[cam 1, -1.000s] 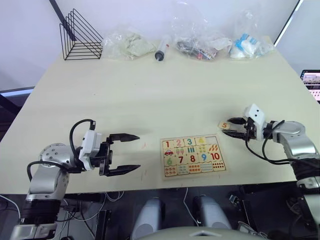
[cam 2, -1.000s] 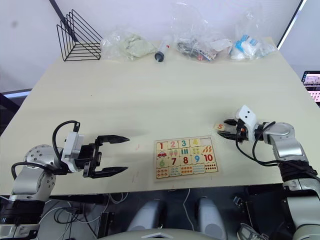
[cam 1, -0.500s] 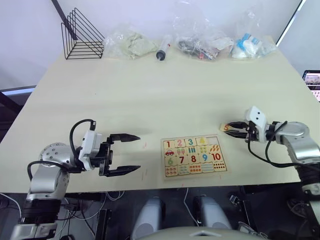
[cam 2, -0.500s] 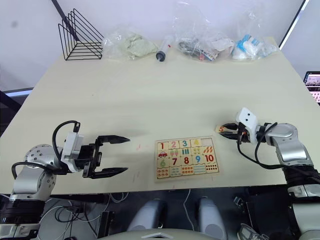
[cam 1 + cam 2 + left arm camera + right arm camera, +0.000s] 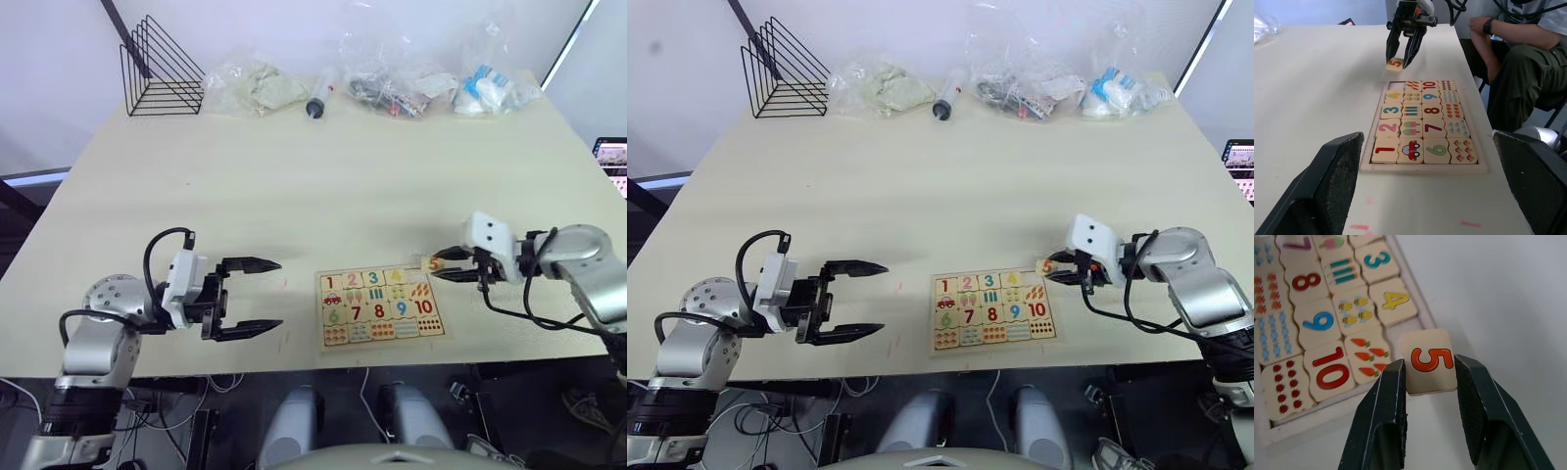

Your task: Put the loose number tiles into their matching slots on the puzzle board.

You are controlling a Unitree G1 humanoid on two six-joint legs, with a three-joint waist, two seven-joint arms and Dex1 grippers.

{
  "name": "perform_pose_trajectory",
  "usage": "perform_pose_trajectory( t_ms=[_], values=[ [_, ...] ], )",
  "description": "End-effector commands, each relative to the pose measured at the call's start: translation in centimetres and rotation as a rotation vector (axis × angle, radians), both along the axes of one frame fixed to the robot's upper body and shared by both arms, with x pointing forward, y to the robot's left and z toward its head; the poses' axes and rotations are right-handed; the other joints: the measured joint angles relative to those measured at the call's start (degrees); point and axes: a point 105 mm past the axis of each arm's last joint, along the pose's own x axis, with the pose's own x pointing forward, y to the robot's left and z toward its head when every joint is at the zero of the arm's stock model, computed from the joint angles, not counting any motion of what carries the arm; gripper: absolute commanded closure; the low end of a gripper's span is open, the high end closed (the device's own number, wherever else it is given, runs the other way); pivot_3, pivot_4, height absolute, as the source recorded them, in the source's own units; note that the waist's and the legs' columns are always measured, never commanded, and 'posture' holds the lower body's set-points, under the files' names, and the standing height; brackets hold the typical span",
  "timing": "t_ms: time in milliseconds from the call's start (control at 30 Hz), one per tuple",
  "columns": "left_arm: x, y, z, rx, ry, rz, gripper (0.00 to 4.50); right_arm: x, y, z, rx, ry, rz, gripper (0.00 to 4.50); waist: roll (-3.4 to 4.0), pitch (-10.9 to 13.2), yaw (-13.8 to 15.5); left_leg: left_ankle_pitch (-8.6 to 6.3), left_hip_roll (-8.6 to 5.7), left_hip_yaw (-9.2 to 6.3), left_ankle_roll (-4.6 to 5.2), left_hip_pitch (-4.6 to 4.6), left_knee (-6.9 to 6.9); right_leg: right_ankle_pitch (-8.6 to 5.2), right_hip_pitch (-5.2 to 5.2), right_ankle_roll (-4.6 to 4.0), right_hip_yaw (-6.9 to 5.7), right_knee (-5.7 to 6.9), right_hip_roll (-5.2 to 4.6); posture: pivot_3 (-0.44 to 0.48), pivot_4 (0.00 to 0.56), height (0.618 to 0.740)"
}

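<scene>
Right wrist view: the right gripper [image 5: 1426, 377] pinched the square light-wood 5 tile [image 5: 1429, 361].
The puzzle board's [image 5: 1312, 420] bare slot [image 5: 1395, 332] lay just beyond; left gripper [image 5: 257, 295] spread.

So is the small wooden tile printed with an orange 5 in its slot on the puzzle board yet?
Not yet. The wooden tile with the orange 5 is pinched in the right gripper, beside the light-wood puzzle board and its empty corner slot.
</scene>
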Motion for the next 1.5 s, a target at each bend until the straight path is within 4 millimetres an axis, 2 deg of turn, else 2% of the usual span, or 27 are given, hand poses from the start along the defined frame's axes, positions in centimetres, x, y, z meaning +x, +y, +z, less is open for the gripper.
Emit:
perform_pose_trajectory(
  t_ms=[33, 567, 1500],
  values=[
    [0.0, -0.4, 0.9, 0.001, -0.044, -0.02, 0.0, 0.4, 0.4, 1.2, -0.071, -0.04, 0.007, 3.63, 0.0, 0.0, -0.01, 0.0, 0.0, 0.0, 0.0, 0.01, 0.0, 0.0, 0.0, 0.0, 0.0, 0.0, 0.0, 0.0, 0.15, 0.74],
    [-0.3, 0.4, -0.1, 0.012, -0.046, -0.011, 0.0, 0.8, 1.9, 1.2, -0.249, -0.057, 0.086, 3.63, 0.01, 0.01, 0.05, 0.0, -0.01, -0.31, -0.01, -0.23, 0.0, 0.0, -0.08, -0.02, -0.32, -0.07, -0.04, 0.0, 0.15, 0.74],
    [-0.4, 0.2, -0.4, 0.005, -0.049, -0.025, 0.0, 0.7, 2.9, 0.7, -0.289, -0.079, 0.162, 3.63, 0.02, 0.01, 0.05, 0.0, -0.04, -0.44, -0.01, -0.33, 0.0, 0.0, -0.1, -0.02, -0.48, -0.12, -0.06, 0.0, 0.15, 0.74]
  ],
)
